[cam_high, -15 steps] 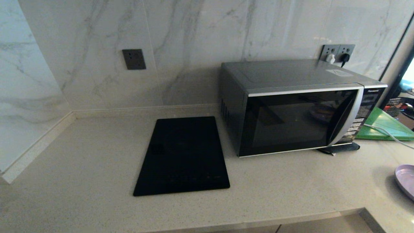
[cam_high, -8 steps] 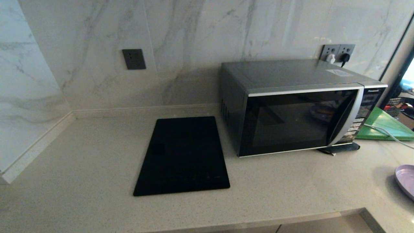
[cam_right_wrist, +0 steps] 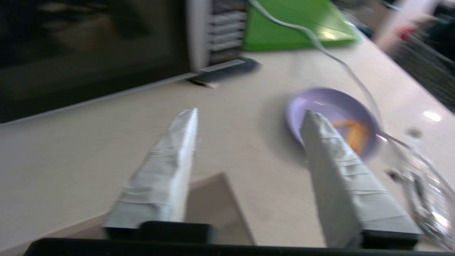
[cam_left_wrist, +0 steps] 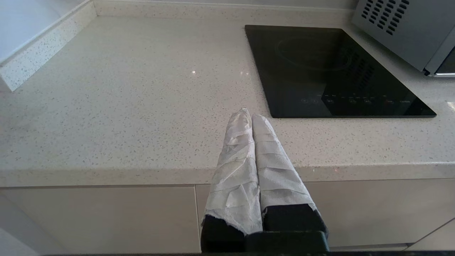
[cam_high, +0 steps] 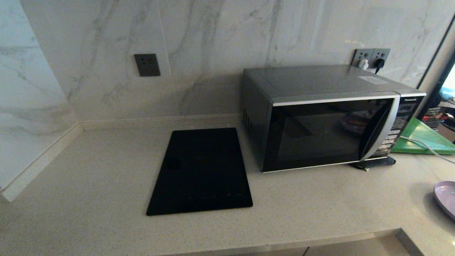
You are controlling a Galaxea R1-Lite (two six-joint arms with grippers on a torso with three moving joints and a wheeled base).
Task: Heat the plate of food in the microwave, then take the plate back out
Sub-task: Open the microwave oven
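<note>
The microwave (cam_high: pixel 330 117) sat on the counter (cam_high: pixel 89 185) with its door shut, a black cooktop (cam_high: pixel 201 170) lying to its left. The plate of food (cam_right_wrist: pixel 332 121) (a few orange sticks on it) rested on the counter to the microwave's right. The right gripper (cam_right_wrist: pixel 249 113) hung near it with fingers spread and empty. The left gripper (cam_left_wrist: pixel 249 115) waited at the counter's front edge, fingers pressed together.

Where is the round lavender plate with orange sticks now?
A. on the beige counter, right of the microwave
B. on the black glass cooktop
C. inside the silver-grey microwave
A: the lavender plate lies on the beige counter, outside the closed microwave.
</note>
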